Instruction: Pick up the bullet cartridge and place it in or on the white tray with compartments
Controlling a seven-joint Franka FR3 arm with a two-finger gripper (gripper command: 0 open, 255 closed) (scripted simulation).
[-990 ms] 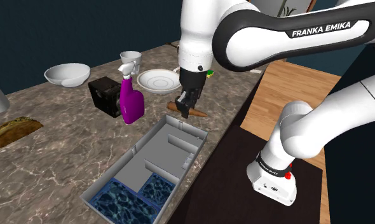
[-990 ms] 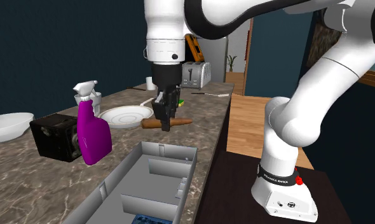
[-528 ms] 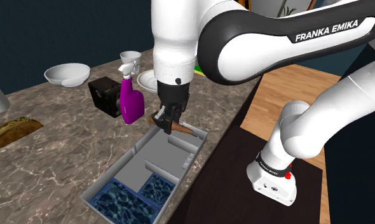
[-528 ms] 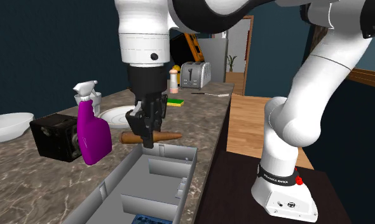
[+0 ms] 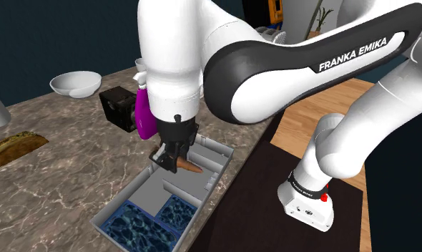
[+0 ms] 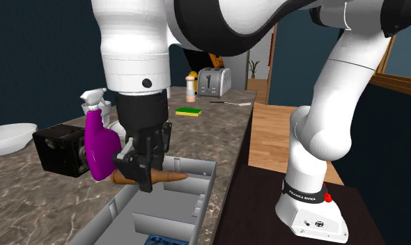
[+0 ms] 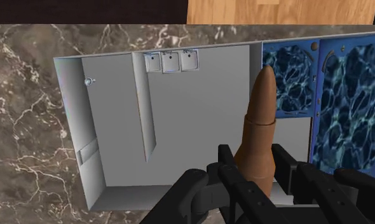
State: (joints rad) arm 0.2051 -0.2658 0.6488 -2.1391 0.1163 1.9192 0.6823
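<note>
A brown, pointed bullet cartridge (image 5: pixel 191 167) (image 6: pixel 171 177) (image 7: pixel 261 124) lies level in my black gripper (image 5: pixel 172 158) (image 6: pixel 145 178) (image 7: pixel 255 160), which is shut on its thick end. It hangs a little above the long grey-white tray with compartments (image 5: pixel 146 178) (image 6: pixel 199 164) (image 7: pixel 199 121), over the tray's far, plain grey half. The cartridge's tip points across the tray toward the counter's edge. The tray's near end has blue patterned compartments (image 5: pixel 141 223) (image 7: pixel 291 70).
A purple spray bottle (image 5: pixel 144 116) (image 6: pixel 101 150) and a black box (image 5: pixel 116 107) (image 6: pixel 58 149) stand just beyond the tray. A white bowl (image 5: pixel 75 84), a toaster (image 6: pixel 211 82) and a sponge (image 6: pixel 190 111) sit farther off. The marble counter's edge runs beside the tray.
The gripper has carried the cartridge from above the counter near the white plate to above the tray's far half, coming closer to the cameras and lower.
</note>
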